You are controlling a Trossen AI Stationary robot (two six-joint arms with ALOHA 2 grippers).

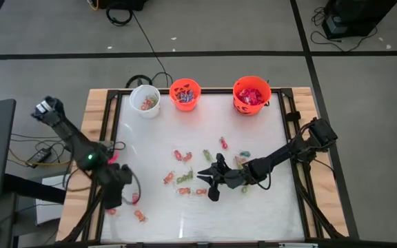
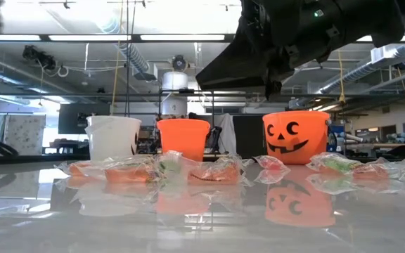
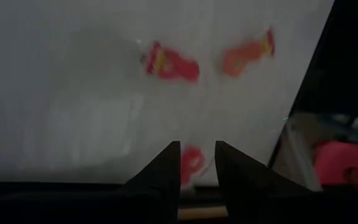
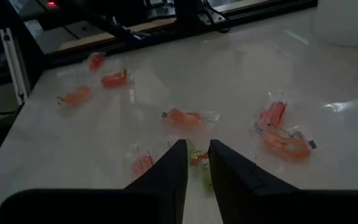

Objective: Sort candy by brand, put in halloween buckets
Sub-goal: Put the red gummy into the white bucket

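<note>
Hovering over the scattered candy (image 1: 185, 178) in the middle of the tabletop (image 1: 253, 213), the right gripper (image 1: 212, 184) points toward the left edge; its fingers (image 4: 173, 168) stand a narrow gap apart, with a green-and-red wrapped piece (image 4: 197, 158) showing in the gap. Whether they pinch it, cannot tell.

Left of that cluster, at the tabletop's front left corner, the left gripper (image 1: 119, 189) hangs over a few red and pink pieces (image 1: 138, 215). Its fingers (image 3: 166, 168) are slightly apart, holding nothing, a red piece (image 3: 191, 163) lying below the gap.

Candy cluster: orange, red and green wrappers, loosely spread, most apart from one another.

Beyond the cluster, along the back edge, three buckets in a row: white bucket (image 1: 145, 100) at left, small orange bucket (image 1: 185, 94) in the middle, larger orange bucket (image 1: 251, 95) with a black face at right. Each holds some candy; the larger one holds red packets.
</note>
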